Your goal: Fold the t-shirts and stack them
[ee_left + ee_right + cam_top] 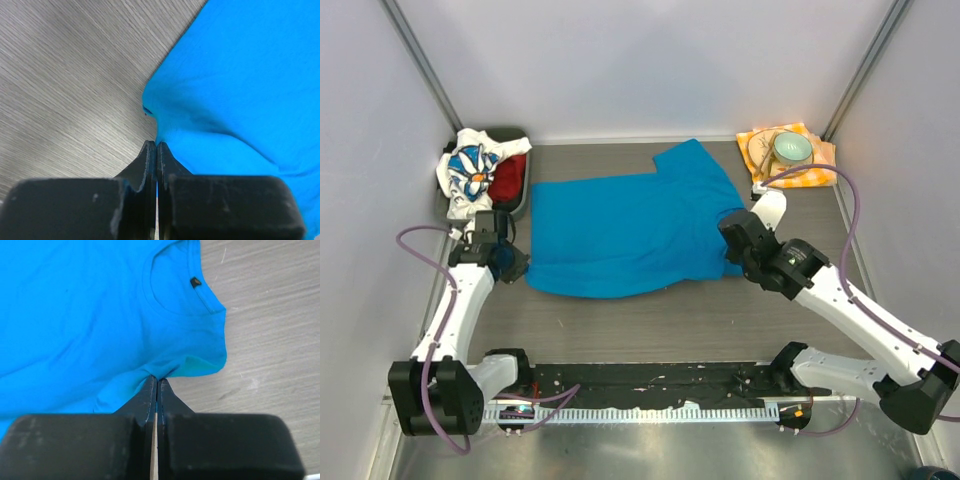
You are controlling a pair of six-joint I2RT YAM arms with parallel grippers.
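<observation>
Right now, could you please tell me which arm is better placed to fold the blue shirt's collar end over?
Probably right: the right gripper is shut on the blue shirt just beside the collar, while the left gripper pinches the opposite end.

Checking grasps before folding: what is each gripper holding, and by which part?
Both pinch the blue t-shirt: left gripper at a hem-end edge, right gripper at the edge beside the neckline.

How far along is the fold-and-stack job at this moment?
Nothing is folded or stacked yet. In hand: the blue t-shirt lies spread out, with the left gripper and right gripper each shut on an edge. Left: the daisy-print t-shirt and red t-shirt, heaped at the back left.
</observation>
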